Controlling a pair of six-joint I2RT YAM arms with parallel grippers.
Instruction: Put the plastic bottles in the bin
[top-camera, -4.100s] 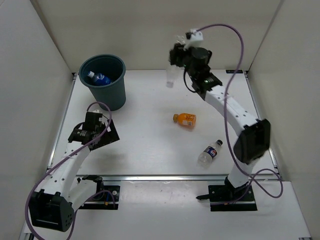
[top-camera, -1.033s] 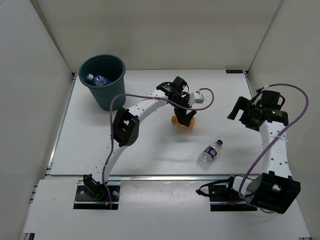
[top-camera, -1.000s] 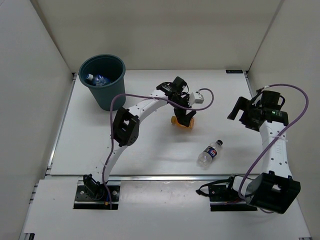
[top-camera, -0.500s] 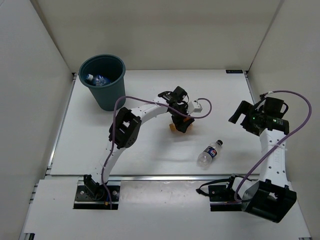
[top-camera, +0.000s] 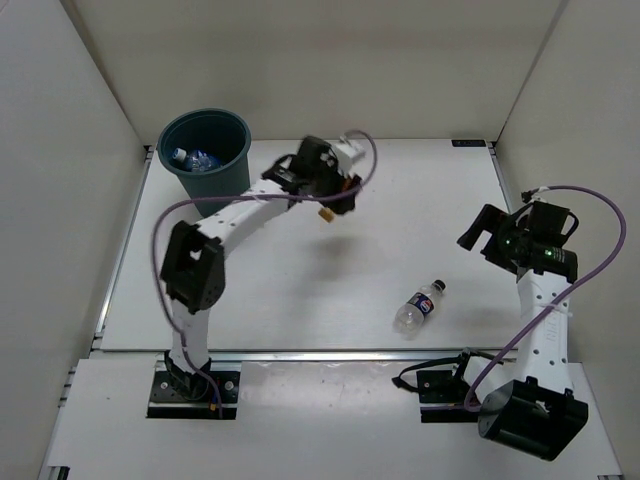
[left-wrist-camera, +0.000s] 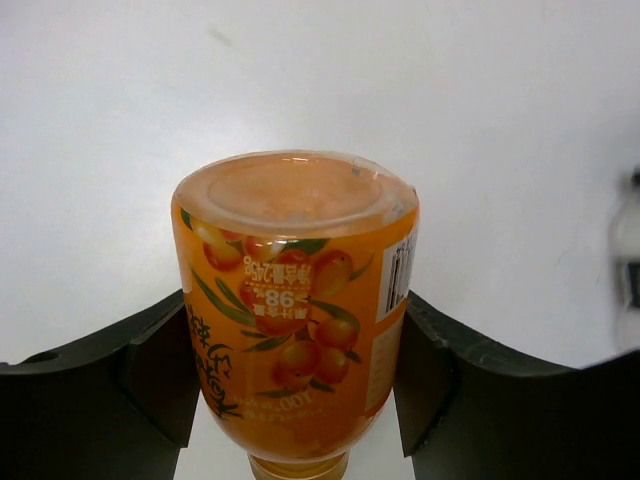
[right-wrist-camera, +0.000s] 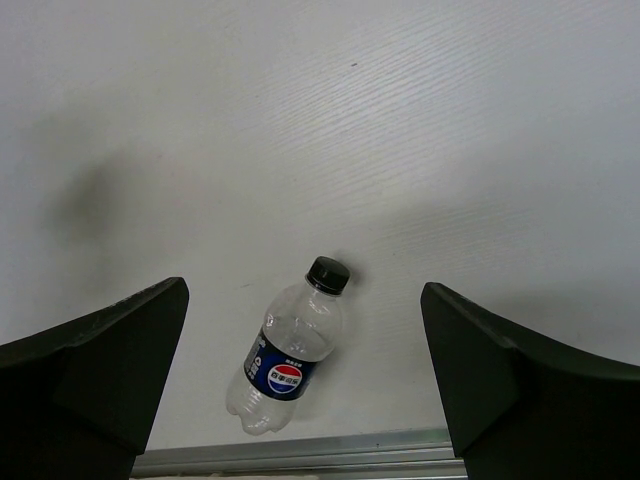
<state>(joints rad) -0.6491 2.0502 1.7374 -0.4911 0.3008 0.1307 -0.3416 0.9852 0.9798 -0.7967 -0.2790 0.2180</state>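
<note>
My left gripper (top-camera: 327, 203) is shut on the stubby orange bottle (top-camera: 325, 213), holding it off the table to the right of the bin (top-camera: 222, 185). In the left wrist view the orange bottle (left-wrist-camera: 295, 310) fills the gap between the two dark fingers (left-wrist-camera: 160, 375). The dark teal bin holds a clear bottle with a blue label (top-camera: 196, 157). A clear bottle with a dark cap and dark-blue label (top-camera: 420, 305) lies on the table near the front edge. My right gripper (top-camera: 478, 232) hangs open above and to the right of it, and the right wrist view shows that bottle (right-wrist-camera: 290, 355) lying below the open jaws.
White walls close in the table on the left, back and right. A metal rail (top-camera: 330, 354) runs along the front edge, just beyond the lying bottle. Purple cables loop from both arms.
My left gripper has closed on the orange bottle, lifted it from the table's middle and carried it back and left toward the bin. The right arm has moved down, right and toward the front, and its gripper has opened fully.
</note>
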